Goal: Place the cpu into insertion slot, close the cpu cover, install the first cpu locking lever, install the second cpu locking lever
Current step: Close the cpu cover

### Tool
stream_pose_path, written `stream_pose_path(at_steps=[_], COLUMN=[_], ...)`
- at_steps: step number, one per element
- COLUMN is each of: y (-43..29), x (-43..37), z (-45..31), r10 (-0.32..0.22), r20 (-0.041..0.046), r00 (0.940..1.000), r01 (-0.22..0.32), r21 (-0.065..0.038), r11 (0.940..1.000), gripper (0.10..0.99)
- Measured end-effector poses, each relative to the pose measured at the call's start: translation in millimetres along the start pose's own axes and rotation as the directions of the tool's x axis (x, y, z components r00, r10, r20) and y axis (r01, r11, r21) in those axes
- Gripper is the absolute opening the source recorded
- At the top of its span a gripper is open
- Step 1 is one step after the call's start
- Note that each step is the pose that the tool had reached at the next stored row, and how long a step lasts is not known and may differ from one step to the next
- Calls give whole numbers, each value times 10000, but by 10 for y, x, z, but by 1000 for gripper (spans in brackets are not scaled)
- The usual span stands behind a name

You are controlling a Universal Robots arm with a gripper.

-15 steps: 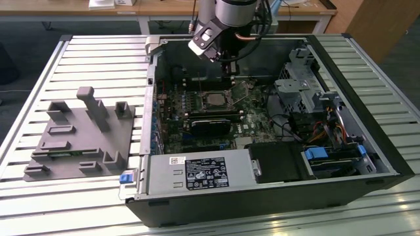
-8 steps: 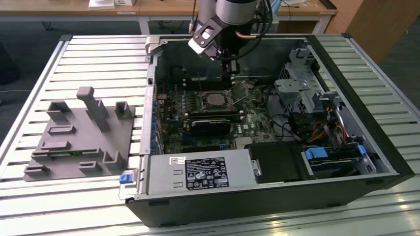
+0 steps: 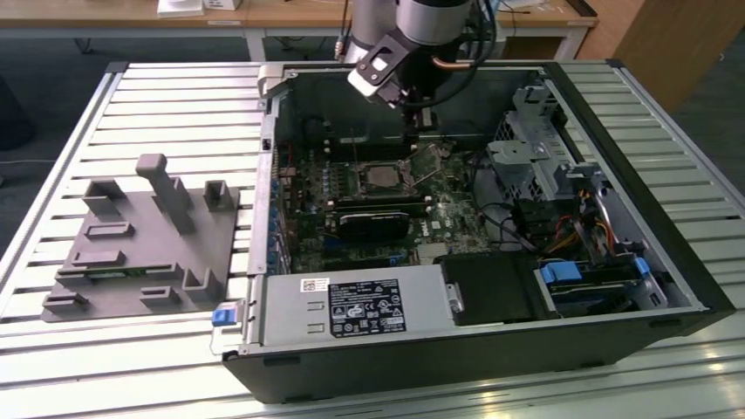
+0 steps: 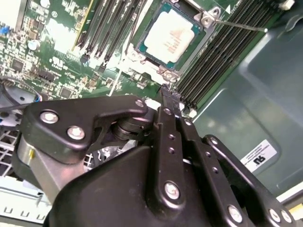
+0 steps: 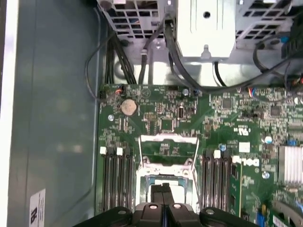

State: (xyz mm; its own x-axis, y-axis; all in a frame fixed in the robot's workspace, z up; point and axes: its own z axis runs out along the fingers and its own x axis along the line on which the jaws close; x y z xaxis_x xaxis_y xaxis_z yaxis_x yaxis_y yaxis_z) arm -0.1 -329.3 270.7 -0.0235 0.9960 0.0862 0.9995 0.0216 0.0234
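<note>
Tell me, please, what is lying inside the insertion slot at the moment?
The cpu lies in the insertion slot, silver top up. The slot's floor beneath it is covered.

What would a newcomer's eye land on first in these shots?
The open computer case on the slatted table, with the arm reaching down into it. In the second wrist view the silver cpu lies bright against the green motherboard, and the black gripper, fingers shut, sits close to it. A grey fixture stands on the table at the exterior view's left.
</note>
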Motion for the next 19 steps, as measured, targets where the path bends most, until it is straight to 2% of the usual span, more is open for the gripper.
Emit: stream_pose_path(at_steps=[3, 6, 13, 19], y=[10, 36, 198, 229], x=[-2, -19, -27, -75], z=[8, 13, 29, 52], r10=[-313, -342, -341, -343], r20=[-9, -11, -9, -4], r00=[9995, 9994, 9994, 9994], r01=[313, 342, 341, 343], r21=[26, 30, 45, 48], r11=[9995, 9994, 9994, 9994], gripper=[106, 106, 106, 106])
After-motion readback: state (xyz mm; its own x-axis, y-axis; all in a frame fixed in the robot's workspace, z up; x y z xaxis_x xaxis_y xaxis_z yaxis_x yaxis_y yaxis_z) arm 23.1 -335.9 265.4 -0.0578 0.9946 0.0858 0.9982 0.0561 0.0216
